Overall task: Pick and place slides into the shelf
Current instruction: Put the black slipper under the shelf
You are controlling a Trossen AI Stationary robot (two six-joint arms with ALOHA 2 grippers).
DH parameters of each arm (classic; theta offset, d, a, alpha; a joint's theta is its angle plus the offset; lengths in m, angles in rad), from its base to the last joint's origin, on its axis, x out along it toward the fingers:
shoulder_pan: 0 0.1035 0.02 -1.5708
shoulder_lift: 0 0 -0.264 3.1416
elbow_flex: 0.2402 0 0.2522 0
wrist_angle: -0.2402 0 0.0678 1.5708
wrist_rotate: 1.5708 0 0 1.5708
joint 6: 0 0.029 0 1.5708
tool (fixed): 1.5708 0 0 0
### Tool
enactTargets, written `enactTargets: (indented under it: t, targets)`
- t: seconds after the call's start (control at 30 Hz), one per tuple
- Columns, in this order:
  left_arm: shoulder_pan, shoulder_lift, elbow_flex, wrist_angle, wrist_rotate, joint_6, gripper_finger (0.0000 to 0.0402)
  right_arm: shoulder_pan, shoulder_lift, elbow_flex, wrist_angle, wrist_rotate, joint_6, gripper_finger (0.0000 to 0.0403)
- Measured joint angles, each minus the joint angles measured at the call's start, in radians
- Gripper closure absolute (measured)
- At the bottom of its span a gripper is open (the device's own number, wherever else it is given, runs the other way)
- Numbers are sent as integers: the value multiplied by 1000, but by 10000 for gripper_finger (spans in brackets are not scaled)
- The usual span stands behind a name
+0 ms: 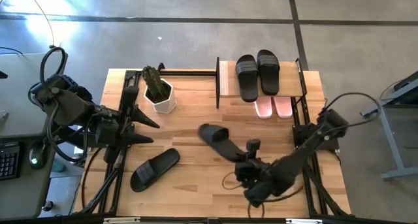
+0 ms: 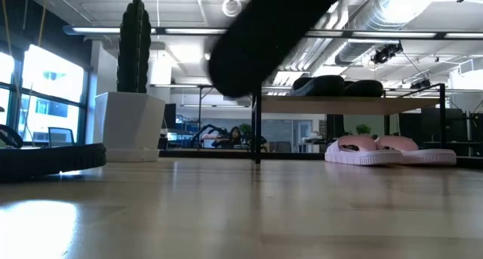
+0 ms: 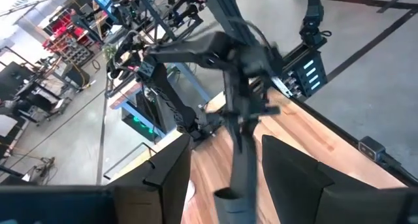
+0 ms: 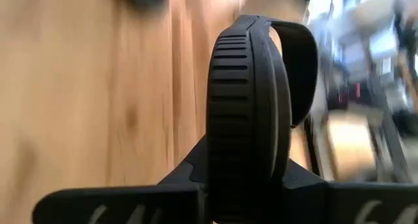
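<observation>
My right gripper is shut on a black slide above the table's middle; the low view shows this slide in the air. Another black slide lies flat on its sole near the table's left front. The shelf stands at the far right, with two black slides on its top board and two pink slides on the table under it. My left gripper waits open at the left, nearer than the potted cactus. My right gripper pinches the black slide's heel end between its two fingers, one on each face of the sole. The fingers come from the table's near right and lie along the slide. The slide is lifted clear, turned on its edge, with its strap at the far end.
A white hexagonal pot with a cactus stands at the far left of the table, left of the shelf. Bare wooden table lies between the resting black slide and my right arm. Cables trail near the table's front edge.
</observation>
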Motion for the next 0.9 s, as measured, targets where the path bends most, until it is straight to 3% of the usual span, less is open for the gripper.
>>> enactTargets:
  t: [0.17, 0.27, 0.47, 0.6, 0.9]
  targets:
    - [0, 0, 0, -6, 16, -11, 231, -19, 133, 0, -311, -76, 324, 365]
    - [0, 0, 0, -6, 22, -12, 232, 1, 206, 0, -374, -87, 425, 365]
    - [0, 0, 0, -8, 22, -12, 231, -1, 338, 1, -329, -90, 380, 365]
    - [0, 2, -1, -8, 22, -12, 232, -38, 426, 1, -376, -81, 446, 365]
    - [0, 6, -46, -13, 22, -8, 236, -155, 565, 0, -370, 7, 474, 365]
